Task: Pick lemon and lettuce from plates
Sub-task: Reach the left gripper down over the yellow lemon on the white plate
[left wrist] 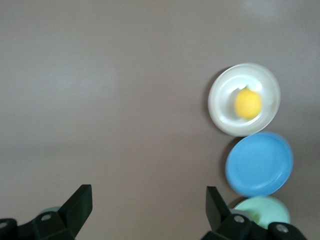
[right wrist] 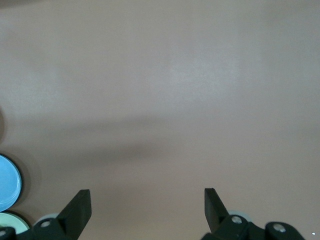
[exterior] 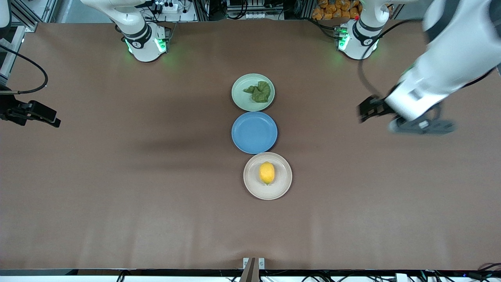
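Note:
The yellow lemon (exterior: pixel 267 172) lies on the beige plate (exterior: pixel 250 185), nearest the front camera. The dark green lettuce (exterior: pixel 260 92) lies on the pale green plate (exterior: pixel 240 98), nearest the robots' bases. My left gripper (exterior: pixel 366 110) is open and empty over bare table toward the left arm's end, well apart from the plates. Its wrist view shows the gripper (left wrist: pixel 149 200), the lemon (left wrist: pixel 248 103) on the beige plate (left wrist: pixel 220 102) and part of the green plate (left wrist: pixel 270 207). My right gripper (exterior: pixel 53 117) is open and empty over bare table at the right arm's end; it also shows in its wrist view (right wrist: pixel 147 202).
An empty blue plate (exterior: pixel 254 132) sits between the two plates, all three in one line at the table's middle. It shows in the left wrist view (left wrist: pixel 259 164) and at the edge of the right wrist view (right wrist: pixel 7 182). Brown table lies all around.

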Robot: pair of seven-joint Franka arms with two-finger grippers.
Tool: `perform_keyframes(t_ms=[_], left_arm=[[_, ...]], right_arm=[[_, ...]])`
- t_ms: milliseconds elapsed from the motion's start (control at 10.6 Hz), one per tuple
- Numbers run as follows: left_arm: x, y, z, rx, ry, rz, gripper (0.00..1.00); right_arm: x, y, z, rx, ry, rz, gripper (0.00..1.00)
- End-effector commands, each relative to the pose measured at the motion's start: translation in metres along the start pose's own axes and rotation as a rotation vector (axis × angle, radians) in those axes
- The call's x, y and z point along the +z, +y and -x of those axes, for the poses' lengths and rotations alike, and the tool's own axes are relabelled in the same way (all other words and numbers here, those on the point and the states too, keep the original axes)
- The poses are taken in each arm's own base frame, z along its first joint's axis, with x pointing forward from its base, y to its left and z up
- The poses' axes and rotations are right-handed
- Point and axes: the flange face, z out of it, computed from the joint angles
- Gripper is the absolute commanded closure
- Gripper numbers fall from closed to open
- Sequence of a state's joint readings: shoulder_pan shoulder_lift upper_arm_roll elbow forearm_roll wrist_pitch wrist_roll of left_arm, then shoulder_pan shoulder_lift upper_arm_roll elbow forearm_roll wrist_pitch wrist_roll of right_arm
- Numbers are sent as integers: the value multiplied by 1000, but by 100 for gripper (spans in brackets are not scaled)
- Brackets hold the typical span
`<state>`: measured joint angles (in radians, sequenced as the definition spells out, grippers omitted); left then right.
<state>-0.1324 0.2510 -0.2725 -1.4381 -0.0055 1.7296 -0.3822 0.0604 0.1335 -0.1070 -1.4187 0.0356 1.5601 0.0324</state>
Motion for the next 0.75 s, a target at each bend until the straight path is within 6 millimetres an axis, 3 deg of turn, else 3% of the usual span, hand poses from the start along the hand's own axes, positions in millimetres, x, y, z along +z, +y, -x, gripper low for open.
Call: perform_keyframes(t_ms=[0,188,377,660], left_arm=[[49,43,-14,-40,-5,45,0],[113,89,-15,-55,-28,55,0],[161,98,-23,-95,-49,63,0],[218,111,-28,-139,-63,83,0]], right_arm=[[-3,-3,9,11,-27,-12,0],[-1,-11,10,-4,-35,-14,0],[5,-14,3,-7,-22,-20,0],[6,-14,-2,-8,6,-16,0]])
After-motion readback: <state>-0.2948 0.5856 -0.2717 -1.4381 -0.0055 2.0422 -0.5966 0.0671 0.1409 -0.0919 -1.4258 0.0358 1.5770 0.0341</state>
